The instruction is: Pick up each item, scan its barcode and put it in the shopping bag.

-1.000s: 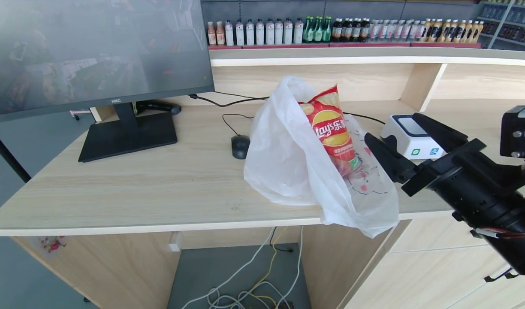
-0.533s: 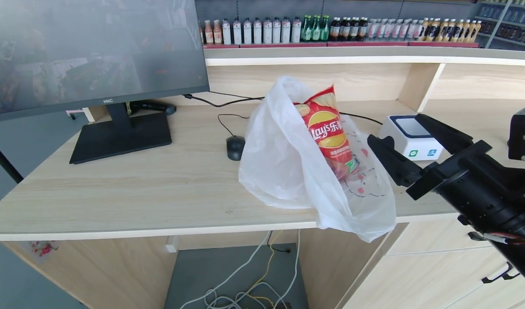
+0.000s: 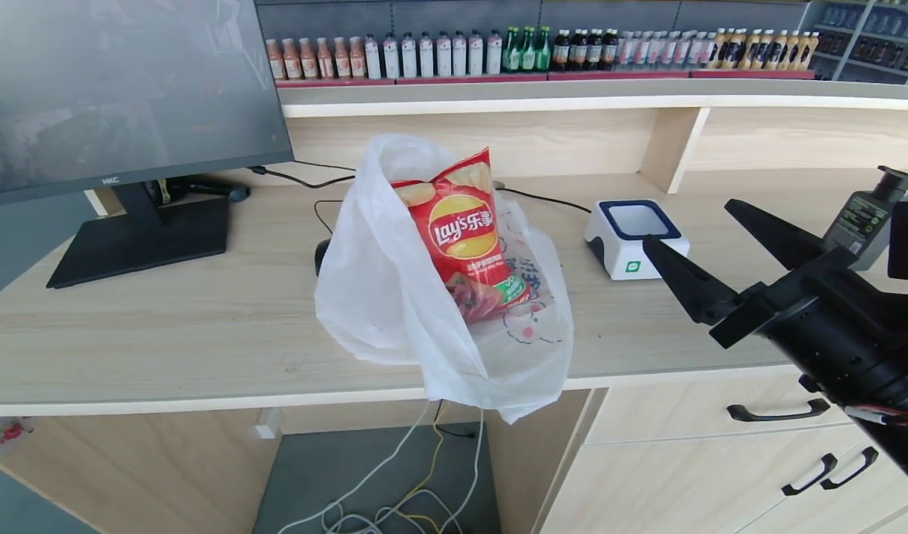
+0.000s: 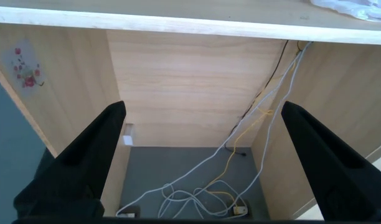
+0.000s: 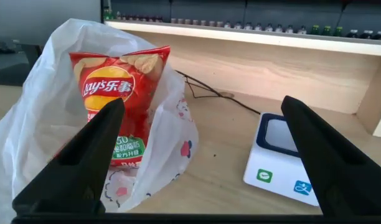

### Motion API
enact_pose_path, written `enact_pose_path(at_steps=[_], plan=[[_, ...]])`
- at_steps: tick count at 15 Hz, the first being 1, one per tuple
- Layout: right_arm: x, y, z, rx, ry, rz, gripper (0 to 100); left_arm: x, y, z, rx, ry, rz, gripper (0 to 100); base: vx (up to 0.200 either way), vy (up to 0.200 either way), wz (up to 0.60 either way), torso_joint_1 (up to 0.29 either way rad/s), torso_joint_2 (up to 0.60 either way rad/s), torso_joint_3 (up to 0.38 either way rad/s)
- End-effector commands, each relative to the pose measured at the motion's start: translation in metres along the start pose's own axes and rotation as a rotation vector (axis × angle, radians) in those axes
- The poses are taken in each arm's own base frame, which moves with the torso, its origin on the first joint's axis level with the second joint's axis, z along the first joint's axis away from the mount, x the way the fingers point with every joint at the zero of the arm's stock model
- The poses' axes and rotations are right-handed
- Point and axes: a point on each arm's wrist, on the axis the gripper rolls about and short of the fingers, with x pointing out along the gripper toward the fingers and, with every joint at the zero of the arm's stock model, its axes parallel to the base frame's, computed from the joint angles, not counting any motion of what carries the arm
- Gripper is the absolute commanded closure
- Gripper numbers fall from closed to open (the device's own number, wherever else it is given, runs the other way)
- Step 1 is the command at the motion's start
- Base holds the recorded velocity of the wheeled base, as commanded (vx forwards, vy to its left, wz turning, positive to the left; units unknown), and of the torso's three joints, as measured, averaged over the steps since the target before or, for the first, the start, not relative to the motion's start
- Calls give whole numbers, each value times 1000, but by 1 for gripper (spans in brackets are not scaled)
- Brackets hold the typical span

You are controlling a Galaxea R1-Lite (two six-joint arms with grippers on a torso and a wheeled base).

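Observation:
A white plastic shopping bag (image 3: 383,297) stands on the wooden counter (image 3: 165,326), its lower part hanging over the front edge. A red chips bag (image 3: 461,230) sits upright inside it. To its right is the white barcode scanner (image 3: 632,237). A dark pump bottle (image 3: 862,219) stands at the counter's far right. My right gripper (image 3: 685,220) hovers open and holds nothing, right of the bag and in front of the scanner. Its wrist view shows the chips bag (image 5: 116,81), shopping bag (image 5: 35,143) and scanner (image 5: 284,155) beyond my right gripper (image 5: 203,102). My left gripper (image 4: 203,106) is open in front of the counter edge.
A monitor (image 3: 113,81) stands at the counter's left, with a black mouse (image 3: 320,254) half hidden behind the bag. A raised ledge (image 3: 573,93) runs along the back. Drawers with black handles (image 3: 777,411) are under the right side. Cables (image 4: 209,180) hang beneath the counter.
The head camera has swung right, so the whole scene shifted left and the pump bottle and drawers came into view. The right gripper stays open and holds about the same spot in the picture.

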Motion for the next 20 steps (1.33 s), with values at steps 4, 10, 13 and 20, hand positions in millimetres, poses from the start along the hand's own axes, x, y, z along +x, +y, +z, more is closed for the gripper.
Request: enact_pose_path(at_steps=[4,10,13,20], plan=[[-1,0,2,-1,-6,-2,0,0,0,0,0,0,1,0,0,-200,0,1,1,2],[1,0,-4,0,17,-10,0,0,0,0,-3,0,1,0,0,-200,0,2,3,3],[2,1,-7,2,28,-9,0,0,0,0,-3,0,1,0,0,-200,0,2,-1,-1],[6,1,-12,2,38,-7,0,0,0,0,-3,0,1,0,0,-200,0,0,2,3]])
